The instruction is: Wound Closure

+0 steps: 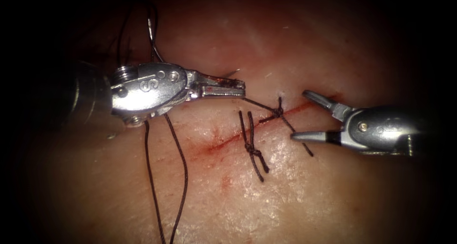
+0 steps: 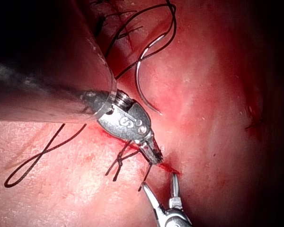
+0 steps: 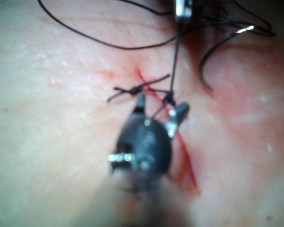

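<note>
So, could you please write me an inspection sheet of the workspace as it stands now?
Surface: tissue with a slanted cut, red fluid along it.
Job's things: tied stitch and newer knot across the cut; needle lying free on the tissue behind the left tool, held by neither tool.
Clutter: nothing seen.
Grippers: left tool shut on the thread running to the newer knot; right tool open, holding nothing, right of that knot.
Cables: loose thread loop trailing below the left tool.
Surroundings: dark.

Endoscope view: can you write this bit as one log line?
left tool: shut on dark thread | right tool: open, empty | curved steel needle: lying free on tissue | knotted stitch across cut
</note>
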You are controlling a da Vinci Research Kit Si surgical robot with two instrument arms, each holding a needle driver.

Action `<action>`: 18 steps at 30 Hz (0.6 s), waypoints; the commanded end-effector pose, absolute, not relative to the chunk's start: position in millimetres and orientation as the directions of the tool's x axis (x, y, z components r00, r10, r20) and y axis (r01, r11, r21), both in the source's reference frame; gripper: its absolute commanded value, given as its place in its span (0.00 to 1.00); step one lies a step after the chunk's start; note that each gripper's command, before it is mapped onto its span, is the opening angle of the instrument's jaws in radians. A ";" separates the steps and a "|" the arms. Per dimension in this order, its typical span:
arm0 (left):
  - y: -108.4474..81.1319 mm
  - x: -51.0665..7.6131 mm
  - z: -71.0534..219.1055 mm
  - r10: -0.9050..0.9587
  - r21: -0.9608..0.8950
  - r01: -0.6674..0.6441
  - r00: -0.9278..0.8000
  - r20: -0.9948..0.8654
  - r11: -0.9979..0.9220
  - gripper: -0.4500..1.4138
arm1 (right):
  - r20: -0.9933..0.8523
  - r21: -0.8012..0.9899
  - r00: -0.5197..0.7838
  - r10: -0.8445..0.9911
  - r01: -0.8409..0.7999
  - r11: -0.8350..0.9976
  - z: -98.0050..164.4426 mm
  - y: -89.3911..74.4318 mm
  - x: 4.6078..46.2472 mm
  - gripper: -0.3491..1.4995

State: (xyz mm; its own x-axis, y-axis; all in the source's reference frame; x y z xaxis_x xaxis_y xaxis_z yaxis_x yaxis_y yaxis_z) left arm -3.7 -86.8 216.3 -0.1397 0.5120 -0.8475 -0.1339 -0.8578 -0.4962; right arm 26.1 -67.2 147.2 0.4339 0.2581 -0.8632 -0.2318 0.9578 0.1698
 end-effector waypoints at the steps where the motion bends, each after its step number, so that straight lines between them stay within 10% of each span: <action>1: -87.6 -4.7 217.0 0.515 -0.500 -0.131 -0.138 -0.846 -0.856 0.00 | -0.861 0.178 0.432 0.268 -0.236 0.955 147.4 -67.4 28.5 0.99; 18: -87.9 -5.5 216.6 0.516 -0.502 -0.123 -0.134 -0.846 -0.856 0.00 | -0.857 0.175 0.451 0.250 -0.203 0.964 152.0 -66.1 36.3 0.99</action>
